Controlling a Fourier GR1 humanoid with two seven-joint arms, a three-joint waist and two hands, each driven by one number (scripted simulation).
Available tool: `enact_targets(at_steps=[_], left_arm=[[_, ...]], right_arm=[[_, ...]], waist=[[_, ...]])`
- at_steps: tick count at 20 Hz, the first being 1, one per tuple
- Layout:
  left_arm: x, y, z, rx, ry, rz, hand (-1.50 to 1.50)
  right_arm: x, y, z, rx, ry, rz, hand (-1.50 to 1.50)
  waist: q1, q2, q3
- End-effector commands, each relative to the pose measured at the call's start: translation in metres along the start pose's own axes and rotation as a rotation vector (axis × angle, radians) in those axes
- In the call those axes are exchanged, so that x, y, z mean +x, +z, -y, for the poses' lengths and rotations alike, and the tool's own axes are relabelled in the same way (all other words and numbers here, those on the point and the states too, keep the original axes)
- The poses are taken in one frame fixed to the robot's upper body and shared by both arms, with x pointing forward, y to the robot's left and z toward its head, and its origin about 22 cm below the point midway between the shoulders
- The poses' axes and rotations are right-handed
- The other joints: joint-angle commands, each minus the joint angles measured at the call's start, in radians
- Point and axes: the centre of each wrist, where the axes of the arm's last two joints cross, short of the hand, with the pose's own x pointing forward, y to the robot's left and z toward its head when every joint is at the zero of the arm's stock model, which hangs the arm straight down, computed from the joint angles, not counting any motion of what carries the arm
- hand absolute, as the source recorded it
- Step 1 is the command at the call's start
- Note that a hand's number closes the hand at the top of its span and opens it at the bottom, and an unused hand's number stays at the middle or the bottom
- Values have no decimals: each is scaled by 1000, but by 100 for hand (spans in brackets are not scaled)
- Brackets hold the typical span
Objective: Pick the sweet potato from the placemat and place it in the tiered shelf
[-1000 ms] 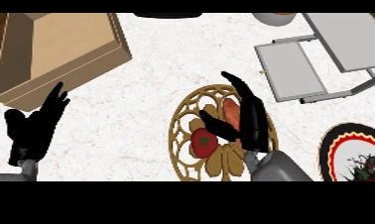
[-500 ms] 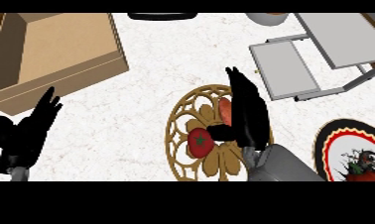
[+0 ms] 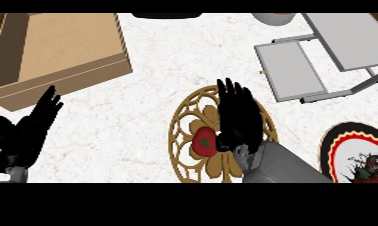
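Red vegetable (image 3: 204, 141), green-marked, lies on the gold openwork placemat (image 3: 192, 118), not lifted. Right hand (image 3: 238, 115) just beside it, fingers straight, gripping nothing. Left hand (image 3: 29, 130) rests open, lower left. Grey tiered shelf (image 3: 294, 70) well apart. Pick and placing both remain.

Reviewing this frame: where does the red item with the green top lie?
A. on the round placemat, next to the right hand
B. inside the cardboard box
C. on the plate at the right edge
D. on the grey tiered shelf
A: the red item lies on the round placemat, just left of the right hand and well apart from the tiered shelf.
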Motion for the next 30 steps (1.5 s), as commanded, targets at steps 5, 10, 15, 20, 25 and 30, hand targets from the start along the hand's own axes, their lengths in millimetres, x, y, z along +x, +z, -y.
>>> enact_targets(at_steps=[5,10,15,20,25,30], left_arm=[[-9,2,-2,-6,15,-5,0],[-7,-2,-8,10,12,16,0],[-1,-3,-5,-4,10,15,0],[-9,7,-4,6,2,1,0],[0,-2,3,1,2,20,0],[-3,-4,0,1,3,17,0]], right_arm=[[10,6,11,107,227,-171,-150],[-5,-15,17,129,244,-187,-150],[-9,-38,13,138,242,-237,-150],[-31,-25,12,125,236,-214,-150],[-15,-37,-1,114,222,-197,-150],[-30,-42,-21,139,239,-200,-150]], waist=[[-2,5,3],[3,8,4],[9,10,5],[4,8,5],[7,9,5],[7,10,5]])
